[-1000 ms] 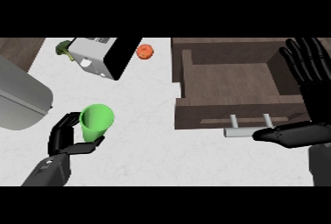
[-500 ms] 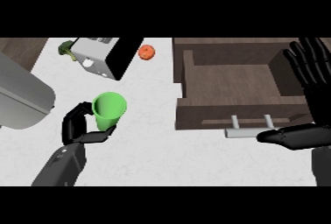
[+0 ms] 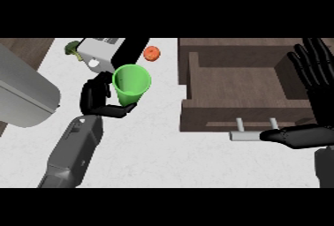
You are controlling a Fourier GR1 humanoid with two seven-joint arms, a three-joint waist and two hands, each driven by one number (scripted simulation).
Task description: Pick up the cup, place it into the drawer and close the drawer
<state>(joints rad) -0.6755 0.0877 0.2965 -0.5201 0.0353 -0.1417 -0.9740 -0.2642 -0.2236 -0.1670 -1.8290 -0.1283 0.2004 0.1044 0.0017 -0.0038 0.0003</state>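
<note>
A green cup (image 3: 131,84) is held above the white counter, its open mouth facing up toward the view. My left hand (image 3: 99,98) is curled round the cup's lower part from the left. To the right lies the open brown drawer (image 3: 195,84), its inside bare, with a grey handle (image 3: 251,131) on its front. My right hand (image 3: 314,84) stands open at the drawer's right side, fingers up, thumb near the handle. The cup is left of the drawer, apart from it.
A white and black appliance (image 3: 108,50) stands at the back behind the cup. A small orange item (image 3: 152,53) and a green vegetable (image 3: 71,47) lie beside it. A large grey rounded object (image 3: 23,97) fills the left edge. White counter (image 3: 163,154) spreads below.
My left hand has lifted the cup and carried it up and to the right, toward the drawer. The cup's mouth now shows. The right hand has barely moved.
</note>
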